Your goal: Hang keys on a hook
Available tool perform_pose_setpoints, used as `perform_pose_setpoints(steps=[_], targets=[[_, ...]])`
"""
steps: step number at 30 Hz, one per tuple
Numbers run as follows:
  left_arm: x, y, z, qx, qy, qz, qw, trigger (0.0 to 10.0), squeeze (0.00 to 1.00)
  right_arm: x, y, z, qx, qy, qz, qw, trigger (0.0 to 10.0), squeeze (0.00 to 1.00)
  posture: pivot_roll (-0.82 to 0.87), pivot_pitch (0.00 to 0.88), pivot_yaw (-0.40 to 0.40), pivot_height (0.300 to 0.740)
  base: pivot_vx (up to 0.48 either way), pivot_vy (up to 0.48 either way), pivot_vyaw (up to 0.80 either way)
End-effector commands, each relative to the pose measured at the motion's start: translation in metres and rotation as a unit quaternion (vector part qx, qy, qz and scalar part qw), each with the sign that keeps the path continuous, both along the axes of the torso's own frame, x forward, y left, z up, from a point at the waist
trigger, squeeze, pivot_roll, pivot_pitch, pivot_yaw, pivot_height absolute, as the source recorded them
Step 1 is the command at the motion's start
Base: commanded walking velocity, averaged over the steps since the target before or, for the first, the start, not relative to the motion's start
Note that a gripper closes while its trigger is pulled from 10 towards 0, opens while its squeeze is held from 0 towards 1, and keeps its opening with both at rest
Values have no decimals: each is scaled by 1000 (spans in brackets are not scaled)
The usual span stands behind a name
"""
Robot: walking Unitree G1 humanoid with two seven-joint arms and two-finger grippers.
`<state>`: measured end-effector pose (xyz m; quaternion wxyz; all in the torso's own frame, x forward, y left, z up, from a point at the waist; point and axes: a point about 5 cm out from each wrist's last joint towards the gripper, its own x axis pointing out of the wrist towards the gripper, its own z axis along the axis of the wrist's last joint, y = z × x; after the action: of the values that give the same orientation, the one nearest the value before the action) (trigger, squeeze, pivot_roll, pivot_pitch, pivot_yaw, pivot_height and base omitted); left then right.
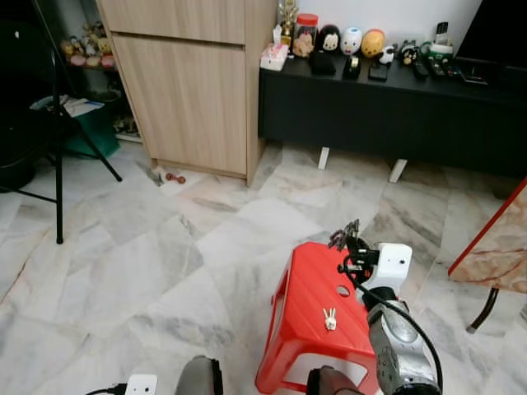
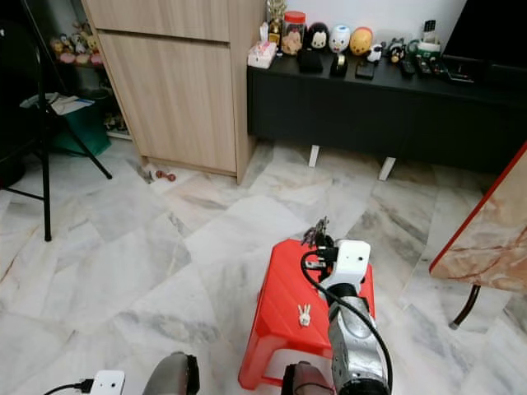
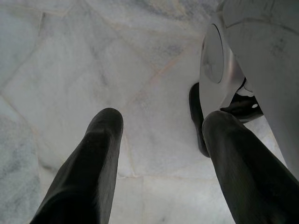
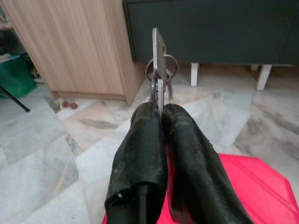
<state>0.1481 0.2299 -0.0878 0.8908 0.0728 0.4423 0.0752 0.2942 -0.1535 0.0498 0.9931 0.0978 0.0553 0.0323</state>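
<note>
1. Two black fingers of the right gripper (image 4: 159, 109) are pressed together on a bunch of keys (image 4: 159, 70), which stick up past the fingertips with a metal ring looped through them.
2. In the head views the right gripper sits above the far edge of a red plastic stool (image 1: 309, 317), the keys (image 1: 343, 237) held at its tip and pointing away from the robot towards the far side of the room.
3. A small pale trinket (image 1: 329, 318) lies on the stool's top, nearer the robot than the gripper; I cannot tell what it is.
4. The left gripper (image 3: 159, 154) hangs low at the robot's left side, its two fingers (image 3: 88, 168) spread apart over bare marble floor (image 1: 132, 271), holding nothing.
5. A light wooden cabinet (image 1: 193, 82) stands at the far left of the room, with a small reddish object (image 1: 174, 177) on the floor at its base.
6. To the right of the cabinet a low black sideboard (image 1: 387, 107) runs along the far wall on white feet, its top carrying a row of round figurines (image 1: 352, 39), a jar, remote controls and other small items.
7. A black folding chair (image 1: 58, 123) stands at the far left, in front of a dark shelf area with a green bin.
8. A marble-patterned tabletop with a red edge (image 1: 498, 247) juts in at the right, just beside the stool's right side but apart from it.
</note>
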Motion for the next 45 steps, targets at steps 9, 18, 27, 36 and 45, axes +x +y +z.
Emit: perform_pose_setpoints(steps=[9,18,27,36,45], targets=[[-6,0,-3,-5,13,8,1000,10000,0,2,-4,9,7,-10,-15,1000,10000,0,80,65,-60,625,0,0,0],[-7,1,-3,-4,12,9,1000,10000,0,2,-4,10,8,-4,-20,1000,10000,0,82,76,-58,625,0,0,0],[-7,2,-3,-4,10,10,1000,10000,0,3,-5,12,7,-6,-23,1000,10000,0,82,85,-59,647,0,0,0],[-5,0,-2,-5,7,7,1000,10000,0,3,-6,13,3,-5,-23,1000,10000,0,82,85,-60,712,0,0,0],[-4,-1,-2,-6,4,7,1000,10000,0,3,-3,11,13,0,-17,1000,10000,0,84,85,-60,737,0,0,0]])
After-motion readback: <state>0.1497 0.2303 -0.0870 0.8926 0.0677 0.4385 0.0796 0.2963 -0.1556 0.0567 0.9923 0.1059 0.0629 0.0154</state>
